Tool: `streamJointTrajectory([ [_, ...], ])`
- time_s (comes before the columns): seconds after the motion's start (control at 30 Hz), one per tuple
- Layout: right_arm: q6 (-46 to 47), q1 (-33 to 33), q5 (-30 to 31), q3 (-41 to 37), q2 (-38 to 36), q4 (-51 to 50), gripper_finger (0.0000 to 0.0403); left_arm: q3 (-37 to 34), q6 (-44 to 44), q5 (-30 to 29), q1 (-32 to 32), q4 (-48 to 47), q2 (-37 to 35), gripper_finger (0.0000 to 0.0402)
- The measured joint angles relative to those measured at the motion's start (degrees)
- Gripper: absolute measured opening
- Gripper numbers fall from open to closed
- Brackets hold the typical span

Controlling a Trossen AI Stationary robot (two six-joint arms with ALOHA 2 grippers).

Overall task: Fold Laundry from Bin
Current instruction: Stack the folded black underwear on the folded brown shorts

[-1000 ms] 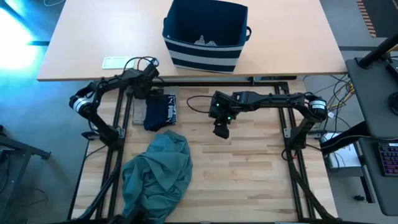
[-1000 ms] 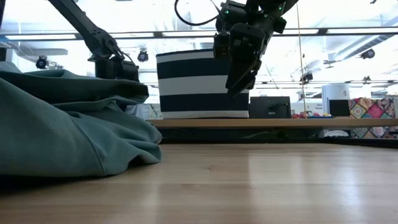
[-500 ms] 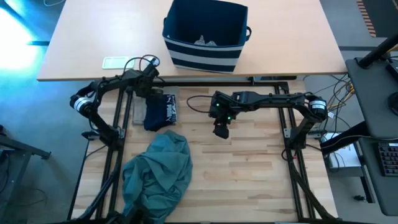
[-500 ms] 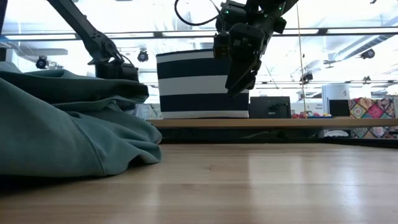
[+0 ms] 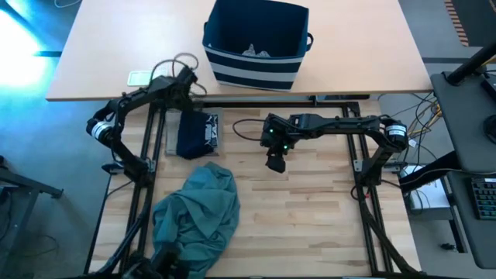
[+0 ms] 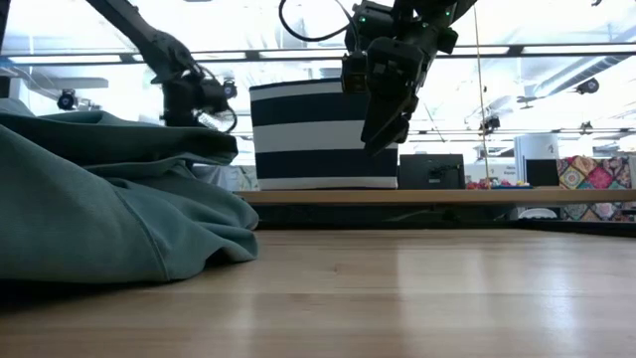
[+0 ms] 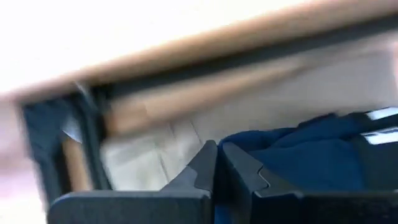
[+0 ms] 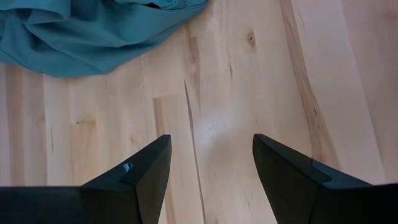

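A navy garment with white lettering (image 5: 198, 133) lies on a folded beige piece (image 5: 171, 138) at the table's far left. My left gripper (image 7: 217, 155) is shut just above that garment's far edge (image 5: 191, 99), and the wrist view shows navy cloth (image 7: 311, 158) right behind its fingertips. The large teal-green garment (image 5: 198, 213) lies crumpled at the near left and fills the left of the low view (image 6: 109, 199). My right gripper (image 8: 211, 143) hangs open above bare wood at mid-table (image 5: 275, 161). The bin (image 5: 256, 39) stands on the far desk with small grey pieces (image 5: 256, 53) inside. My left gripper has its fingers closed together, slanting down from the far side toward the navy garment's far edge (image 7: 261, 146). The blurred wrist view does not show whether any cloth is pinched between them or touched.
A small white flat device (image 5: 145, 77) lies on the far desk left of the bin. A dark frame rail (image 5: 256, 103) runs between desk and table. The table's right half (image 5: 325, 209) is bare wood. Cables and equipment (image 5: 434, 186) lie off the right edge.
My left gripper has shut, risen and drawn back toward the far edge, rolling its wrist as it went. The navy garment below it now lies squarer, with its lettering a little farther back. My right gripper has kept still and open.
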Motion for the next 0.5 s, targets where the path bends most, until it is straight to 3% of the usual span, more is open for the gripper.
streamJointTrajectory([
  [0.2, 0.52, 0.0, 0.0, 0.0, -0.07, 0.01, 0.0219, 7.92, 4.77, -2.86, 3.5, -4.01, 3.19, 0.0001],
  [0.33, 0.95, 0.0, -0.01, -0.02, -0.07, 0.01, 0.0219, 9.08, 5.54, -2.92, 4.66, -7.53, 6.69, 0.0002],
  [0.5, 1.06, 0.0, -0.01, -0.02, -0.07, -0.04, 0.0219, 8.52, 8.14, -2.81, 4.43, -7.76, 10.39, 0.0046],
])
